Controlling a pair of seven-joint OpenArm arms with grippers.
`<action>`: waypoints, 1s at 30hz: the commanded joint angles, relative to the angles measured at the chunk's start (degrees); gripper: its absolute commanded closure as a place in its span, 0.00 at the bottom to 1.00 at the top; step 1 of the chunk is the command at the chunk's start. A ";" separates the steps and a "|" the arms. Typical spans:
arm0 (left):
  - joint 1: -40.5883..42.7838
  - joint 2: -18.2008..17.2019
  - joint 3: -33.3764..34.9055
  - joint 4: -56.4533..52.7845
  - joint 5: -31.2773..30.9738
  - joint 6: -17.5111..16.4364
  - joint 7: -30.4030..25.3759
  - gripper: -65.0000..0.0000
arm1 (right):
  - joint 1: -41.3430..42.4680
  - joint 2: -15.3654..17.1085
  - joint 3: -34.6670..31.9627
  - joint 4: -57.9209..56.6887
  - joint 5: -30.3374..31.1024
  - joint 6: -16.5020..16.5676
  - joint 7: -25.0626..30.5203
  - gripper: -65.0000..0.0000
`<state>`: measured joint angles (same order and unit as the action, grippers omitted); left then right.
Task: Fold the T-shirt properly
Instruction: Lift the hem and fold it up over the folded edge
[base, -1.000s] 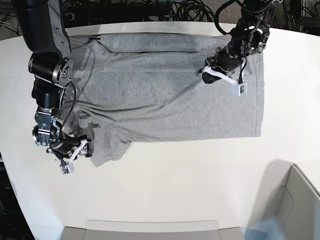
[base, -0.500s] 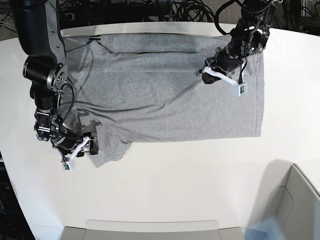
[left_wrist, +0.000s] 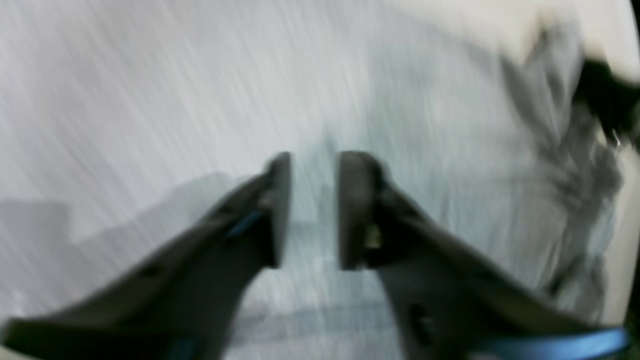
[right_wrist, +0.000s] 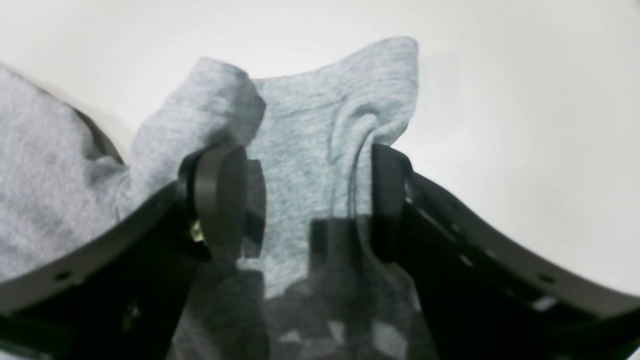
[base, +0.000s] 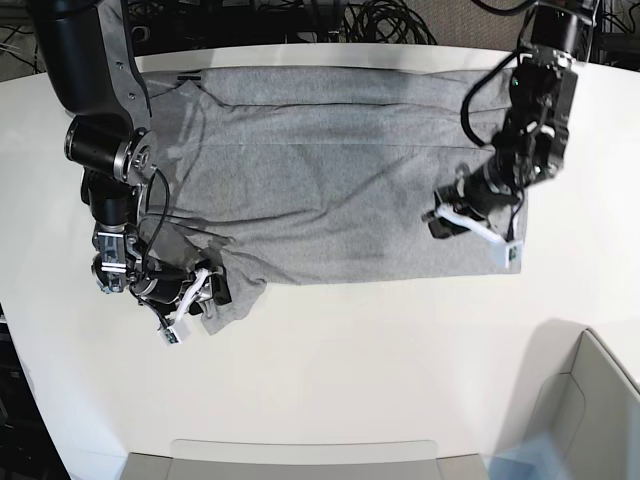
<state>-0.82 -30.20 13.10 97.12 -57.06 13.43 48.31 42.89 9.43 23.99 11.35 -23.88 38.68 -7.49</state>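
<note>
- Your right gripper (right_wrist: 305, 200) has its jaws spread wide, straddling the sleeve (right_wrist: 320, 125) of the T-shirt (base: 340, 190), pads either side of the cloth, nothing pinched yet. Risk: if you close now you may catch only the top ply or a loose ridge, since the sleeve is rumpled w/ a raised fold just beside the one pad; the lift would then drag one layer & skew the fold.
- The sleeve's outer edge sits right at that pad (right_wrist: 387, 210), so cloth could slip out sideways as the jaws close.
- Your left gripper (left_wrist: 312, 210) shows a narrow gap btwn its fingers, partly open, w/ nothing visibly held; the wrist view is heavily blurred, so I can't tell if it touches the cloth. Risk: moving fast over the shirt body it may snag or ruck the flat fabric near the hem.
- T-shirt: heather grey, plain side up, spread flat along the far edge of the white worktop (base: 400, 380), its far edge almost at the worktop's far edge. Body mostly smooth w/ a long crease across; the sleeve toward the worktop's left edge is bunched under the right gripper.
</note>
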 joint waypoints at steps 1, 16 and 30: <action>-2.39 -0.97 -1.98 -0.99 -0.13 -1.96 0.52 0.64 | 0.05 0.28 -0.21 -0.41 -3.33 0.23 -5.13 0.44; -20.06 -4.31 -9.28 -31.67 16.57 -27.98 4.39 0.61 | 0.05 0.28 -0.03 -0.32 -5.44 -0.13 -5.13 0.44; -23.49 -4.31 -9.28 -49.52 20.88 -45.30 -3.96 0.58 | -0.39 0.28 -0.03 1.26 -5.44 -0.21 -5.22 0.44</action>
<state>-23.29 -33.50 4.16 46.94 -35.70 -31.66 45.04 42.50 9.23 24.10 12.80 -25.74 38.81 -7.70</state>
